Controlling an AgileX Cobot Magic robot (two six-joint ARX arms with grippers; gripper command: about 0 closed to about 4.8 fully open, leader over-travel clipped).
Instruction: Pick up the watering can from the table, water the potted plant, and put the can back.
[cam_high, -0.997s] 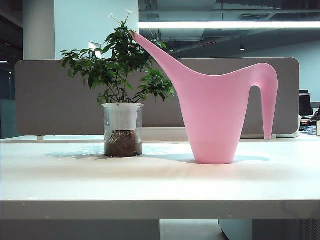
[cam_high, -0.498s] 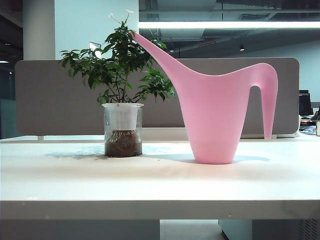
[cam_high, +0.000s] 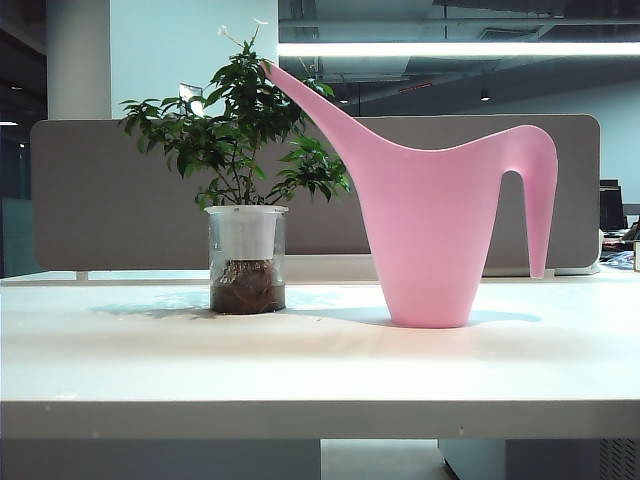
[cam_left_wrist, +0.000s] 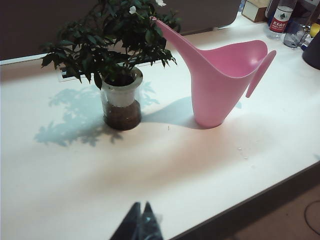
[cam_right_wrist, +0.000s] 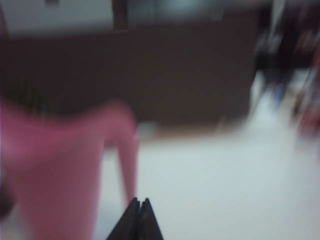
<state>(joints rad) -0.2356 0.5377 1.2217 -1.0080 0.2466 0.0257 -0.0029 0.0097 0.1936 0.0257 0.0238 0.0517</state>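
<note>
Between the earlier exterior pictures and the present one almost nothing is altered. The large smooth pink plastic watering can (cam_high: 428, 240) is seen upright on the wide flat white table (cam_high: 300, 370) in the same place, and the small bushy dark-green potted plant in its clear glass jar (cam_high: 246, 200) is seen just beside it, at about nine o'clock from the can. The spout tip is held among the upper leaves, at roughly eleven o'clock from the can's body. No arm is shown in the exterior view at all.

The one sign of change is given by the right wrist view, which is heavily smeared: a moving camera is suggested, so the approach is judged to be only starting. The can is untouched and nothing has yet been lifted.

What the exterior view lacks is supplied by the wrist views. In the left wrist view the left gripper (cam_left_wrist: 139, 220) is shown with its fingertips pressed together and empty, well apart from both can (cam_left_wrist: 220, 82) and plant (cam_left_wrist: 117, 60), above the near table edge; the open mouth of the can and its arched handle are also revealed from above. In the right wrist view the right gripper (cam_right_wrist: 139, 219) is seen clenched on nothing, with the blurred pink handle (cam_right_wrist: 125, 150) near it at about eleven o'clock.
</note>
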